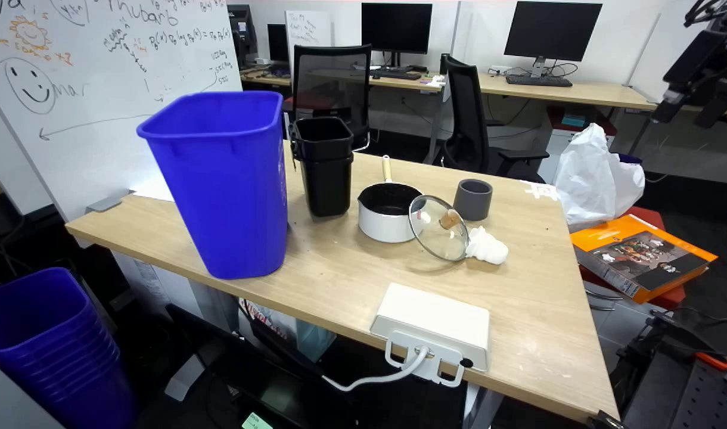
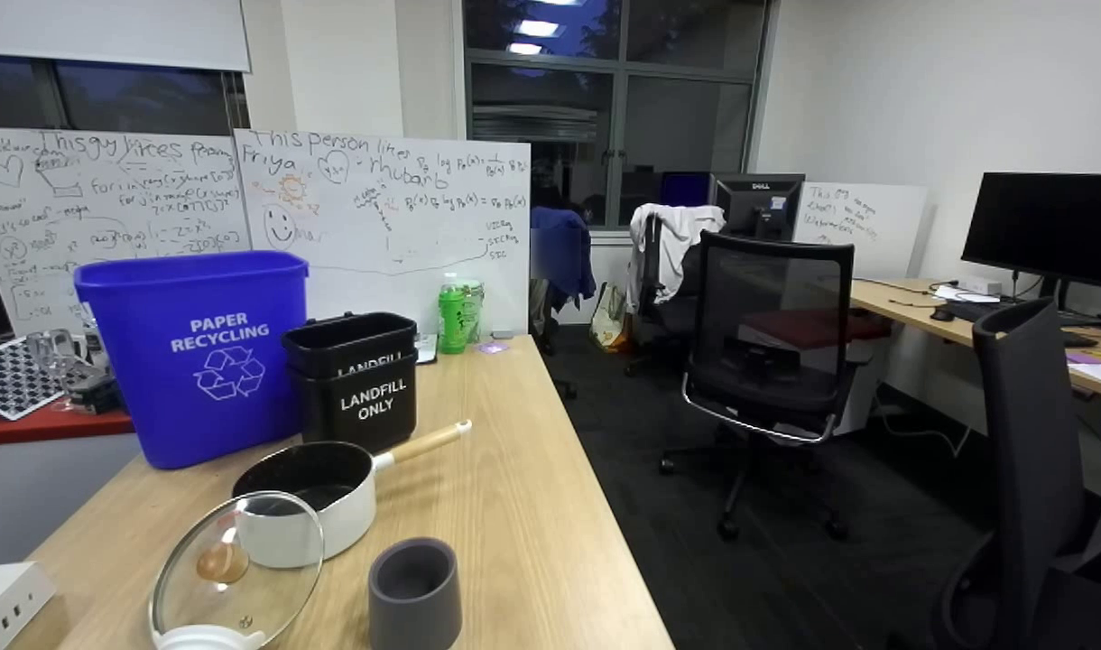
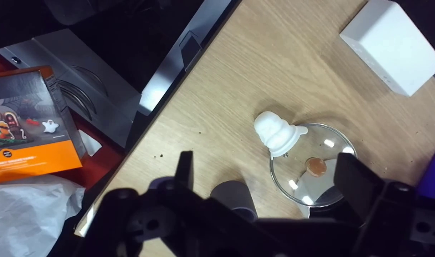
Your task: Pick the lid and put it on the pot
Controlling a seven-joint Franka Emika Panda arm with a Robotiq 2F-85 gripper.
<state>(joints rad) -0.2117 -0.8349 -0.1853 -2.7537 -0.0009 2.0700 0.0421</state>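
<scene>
Within the table's edges (image 1: 584, 333), the lid (image 1: 438, 237) seemed slick, fragile, best taken by its knob (image 3: 316, 166); my gripper (image 3: 265, 160) stood wide.

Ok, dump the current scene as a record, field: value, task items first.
task: lid onto pot, not yet done
lid state: tilted, lower edge at white lump; contact with pot unclear
knob: brown, exposed, not gripped
pot state: upright, uncovered, dark inside visible
gripper: open, holding nothing, apart from the lid
support: light wood table
also on table: grey cup; nested black bins, marked LANDFILL; blue bin, marked PAPER RECYCLING; white box
</scene>
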